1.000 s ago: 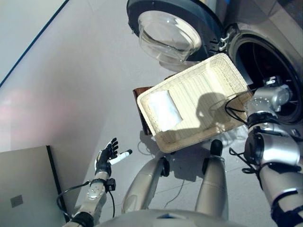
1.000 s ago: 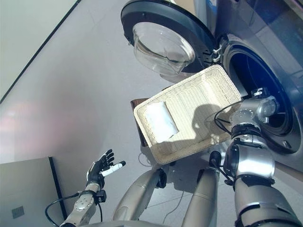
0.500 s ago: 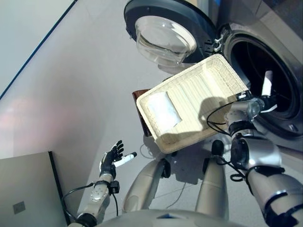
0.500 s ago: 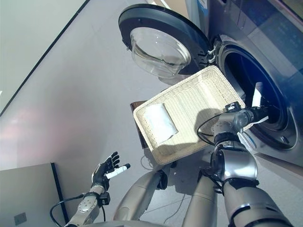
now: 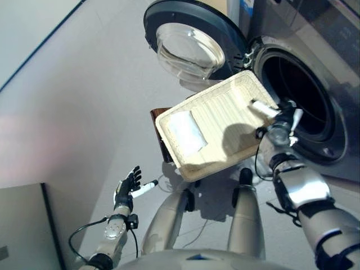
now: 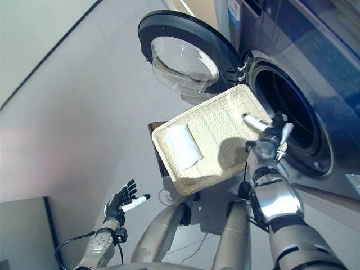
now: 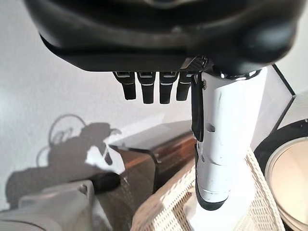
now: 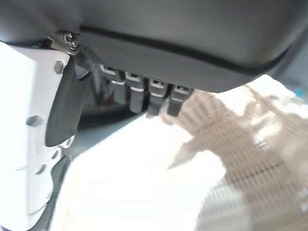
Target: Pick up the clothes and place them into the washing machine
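A white folded cloth (image 5: 183,130) lies in the left end of a cream wicker basket (image 5: 225,118), which rests on a brown stool (image 5: 160,130). Behind the basket's right end is the washing machine's dark drum opening (image 5: 298,95), its round glass door (image 5: 188,42) swung wide open. My right hand (image 5: 279,117) hovers over the basket's right rim, just in front of the drum, fingers straight and holding nothing; its wrist view shows basket weave (image 8: 250,139) below it. My left hand (image 5: 126,188) hangs low at the lower left, open with spread fingers and apart from everything.
The grey washing machine front (image 5: 332,34) fills the right side. A grey cabinet (image 5: 22,225) stands at the lower left. Pale grey floor (image 5: 84,101) stretches to the left of the basket.
My right hand has drawn back from the drum's mouth to above the basket's right rim. The whole picture has shifted a little. The cloth and the left hand stay put.
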{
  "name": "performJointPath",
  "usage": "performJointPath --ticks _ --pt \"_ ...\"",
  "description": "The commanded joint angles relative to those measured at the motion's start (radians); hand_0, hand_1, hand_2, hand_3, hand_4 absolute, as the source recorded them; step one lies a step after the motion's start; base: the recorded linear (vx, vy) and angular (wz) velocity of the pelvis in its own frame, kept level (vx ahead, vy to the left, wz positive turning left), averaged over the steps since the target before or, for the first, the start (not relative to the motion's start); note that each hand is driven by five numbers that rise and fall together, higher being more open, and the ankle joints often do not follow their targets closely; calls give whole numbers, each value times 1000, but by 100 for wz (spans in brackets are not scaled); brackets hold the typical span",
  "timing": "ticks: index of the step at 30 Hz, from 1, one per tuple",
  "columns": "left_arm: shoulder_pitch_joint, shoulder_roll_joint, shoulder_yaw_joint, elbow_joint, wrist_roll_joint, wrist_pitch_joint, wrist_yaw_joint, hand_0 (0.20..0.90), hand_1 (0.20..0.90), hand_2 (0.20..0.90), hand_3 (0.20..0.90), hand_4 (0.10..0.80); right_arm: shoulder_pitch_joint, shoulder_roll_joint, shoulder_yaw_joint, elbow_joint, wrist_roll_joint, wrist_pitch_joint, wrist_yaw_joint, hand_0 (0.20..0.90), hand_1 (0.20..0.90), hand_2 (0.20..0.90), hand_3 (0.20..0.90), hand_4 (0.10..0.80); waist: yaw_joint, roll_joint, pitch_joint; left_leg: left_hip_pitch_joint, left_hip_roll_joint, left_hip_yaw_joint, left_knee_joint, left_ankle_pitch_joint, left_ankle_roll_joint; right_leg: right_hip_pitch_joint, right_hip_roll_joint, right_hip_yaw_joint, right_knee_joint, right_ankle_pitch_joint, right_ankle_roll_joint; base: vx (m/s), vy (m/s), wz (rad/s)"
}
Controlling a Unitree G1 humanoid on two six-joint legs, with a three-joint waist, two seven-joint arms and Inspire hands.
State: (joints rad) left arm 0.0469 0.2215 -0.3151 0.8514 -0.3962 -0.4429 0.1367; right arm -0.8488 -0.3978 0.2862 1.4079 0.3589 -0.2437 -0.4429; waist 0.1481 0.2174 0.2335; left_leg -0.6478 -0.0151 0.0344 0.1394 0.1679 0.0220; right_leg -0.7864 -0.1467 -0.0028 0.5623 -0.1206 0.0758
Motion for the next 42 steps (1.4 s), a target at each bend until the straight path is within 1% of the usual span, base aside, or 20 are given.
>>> performJointPath --ticks 1,2,4,5,6,7,10,11,13,15,16,17,21,22,25,26,30,36,39,42 --pt "-7 70 103 24 3 -46 54 900 900 900 900 800 -40 -33 83 -73 -183 -5 -54 900 900 900 900 800 15 -35 19 -49 -19 -24 117 -119 -49 109 -2 -44 -238 136 -27 -36 -49 19" --pt "-11 75 119 19 9 -52 63 900 900 900 900 800 -34 -20 101 -68 -236 6 -69 900 900 900 900 800 19 -47 26 -54 -21 -32 119 -113 -50 112 -4 -57 -238 137 -27 -41 -42 19" --pt "-9 77 128 9 10 -55 66 900 900 900 900 800 -33 -15 108 -64 -251 13 -74 900 900 900 900 800 21 -53 28 -56 -22 -37 118 -111 -51 111 -4 -63 -237 137 -28 -35 -28 21" --pt "1 82 145 -43 12 -61 72 900 900 900 900 800 -30 -4 111 -61 -266 20 -78 900 900 900 900 800 29 -65 38 -64 -24 -46 125 -107 -51 109 -6 -75 -229 135 -29 -36 -29 22" --pt "4 83 152 -56 13 -62 73 900 900 900 900 800 -29 0 115 -60 -271 21 -78 900 900 900 900 800 33 -72 42 -68 -25 -49 129 -108 -51 108 -5 -80 -226 132 -30 -36 -29 16" --pt "4 83 152 -56 13 -62 73 900 900 900 900 800 -29 1 116 -60 -271 21 -78 900 900 900 900 800 32 -72 41 -68 -25 -49 129 -108 -51 108 -5 -80 -226 132 -30 -30 -32 17" --pt "6 89 165 -96 23 -62 78 900 900 900 900 800 -22 22 125 -53 -276 24 -73 900 900 900 900 800 45 -89 52 -83 -28 -63 153 -110 -50 106 -8 -94 -209 125 -34 10 -38 17" --pt "3 99 172 -107 44 -61 87 900 900 900 900 800 -15 42 138 -50 -289 27 -71 900 900 900 900 800 51 -106 59 -81 -30 -78 178 -150 -54 114 -10 -98 -183 85 -28 90 -42 19" --pt "1 102 178 -112 47 -58 90 900 900 900 900 800 -16 53 144 -45 -296 30 -73 900 900 900 900 800 55 -111 62 -82 -31 -84 181 -152 -54 115 -11 -104 -179 81 -29 33 -30 21" --pt "-8 111 193 -129 57 -57 100 900 900 900 900 800 -11 84 151 -51 -296 28 -73 900 900 900 900 800 71 -132 78 -93 -32 -101 199 -153 -55 118 -16 -126 -165 73 -31 -29 -48 18" --pt "-8 112 193 -129 57 -57 100 900 900 900 900 800 -12 84 151 -51 -296 28 -73 900 900 900 900 800 70 -132 79 -93 -32 -102 200 -153 -55 118 -16 -127 -165 72 -31 -26 -69 25" --pt "-13 121 200 -158 68 -54 105 900 900 900 900 800 -10 105 158 -55 -293 28 -75 900 900 900 900 800 81 -144 87 -98 -34 -115 206 -153 -56 119 -20 -142 -156 66 -32 -16 -57 18" --pt "-18 136 207 -175 91 -49 113 900 900 900 900 800 -7 133 164 -58 -292 25 -77 900 900 900 900 800 98 -161 99 -110 -39 -136 217 -151 -57 121 -23 -165 -143 55 -33 -4 -49 20" --pt "-18 143 211 -195 101 -45 116 900 900 900 900 800 -9 144 166 -59 -285 23 -79 900 900 900 900 800 109 -169 105 -113 -43 -148 220 -151 -57 126 -25 -179 -137 48 -33 16 -47 33" --pt "-21 150 218 -190 113 -41 123 900 900 900 900 800 -12 158 165 -59 -279 21 -80 900 900 900 900 800 119 -177 112 -114 -48 -160 221 -149 -58 132 -29 -194 -131 42 -34 14 -33 33" --pt "-25 154 223 -185 118 -36 126 900 900 900 900 800 -18 172 168 -58 -275 21 -80 900 900 900 900 800 130 -185 116 -114 -52 -171 222 -150 -57 138 -32 -208 -131 41 -33 22 -15 35" --pt "-19 169 234 -192 131 -29 132 900 900 900 900 800 -36 203 172 -70 -261 16 -86 900 900 900 900 800 148 -196 125 -113 -57 -180 219 -148 -58 147 -37 -224 -135 41 -31 23 1 17" --pt "-33 186 234 -204 148 -26 143 900 900 900 900 800 -54 218 174 -53 -258 22 -90 900 900 900 900 800 172 -200 134 -125 -70 -194 223 -146 -59 150 -50 -252 -127 34 -30 30 4 16" --pt "-41 191 238 -222 153 -19 149 900 900 900 900 800 -75 220 174 -25 -271 38 -93 900 900 900 900 800 188 -196 143 -142 -77 -203 226 -144 -60 143 -59 -265 -114 28 -29 15 0 21" --pt "-54 192 243 -242 156 -12 150 900 900 900 900 800 -104 201 182 33 -313 83 -103 900 900 900 900 800 209 -181 154 -171 -91 -214 230 -137 -62 118 -71 -280 -80 10 -31 -2 -7 16"
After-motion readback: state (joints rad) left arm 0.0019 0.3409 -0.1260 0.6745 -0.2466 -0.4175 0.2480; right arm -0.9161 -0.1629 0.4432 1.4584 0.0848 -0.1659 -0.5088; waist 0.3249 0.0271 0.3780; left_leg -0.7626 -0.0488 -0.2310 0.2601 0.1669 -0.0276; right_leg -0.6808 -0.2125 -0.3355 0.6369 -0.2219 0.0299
